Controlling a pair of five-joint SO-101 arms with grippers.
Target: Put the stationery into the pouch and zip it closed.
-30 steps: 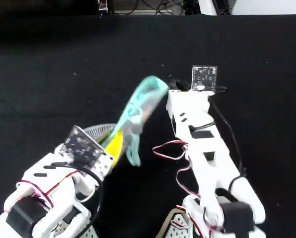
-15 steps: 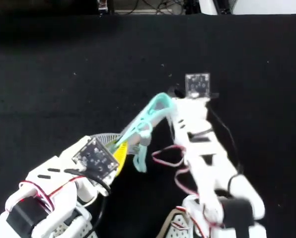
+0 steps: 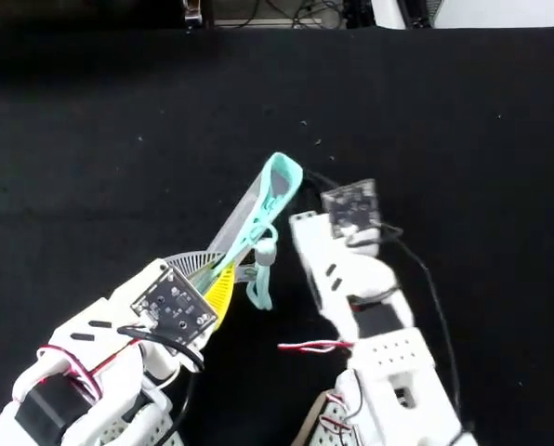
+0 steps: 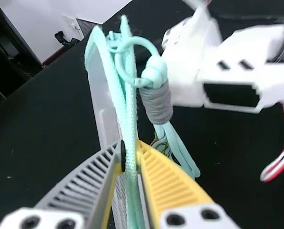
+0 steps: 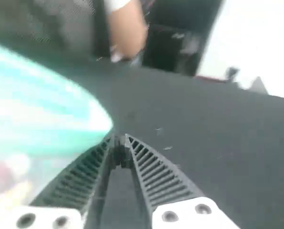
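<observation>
The pouch (image 3: 249, 223) is clear plastic with a teal zipper band, and it stands slanted above the black table between the two arms. My left gripper (image 4: 130, 183) is shut on its lower zipper edge, with the yellow finger (image 3: 219, 290) on one side. A teal pull cord with a grey knot (image 4: 156, 95) hangs loose from a ring beside the band. My right gripper (image 5: 119, 150) is shut, its tips meeting just beside the pouch's teal end (image 5: 46, 119). Nothing sits between them. The right arm (image 3: 342, 269) stands close alongside the pouch.
Black cloth covers the table (image 3: 119, 121), with free room at the far side and to the left. A loop of red wire (image 3: 309, 346) hangs off the right arm. Both arm bases crowd the near edge.
The right arm drew back towards the near edge and turned left. The pouch's upper end swung down, then rose again, and the pouch now stands steeper. The left arm shifted slightly right.
</observation>
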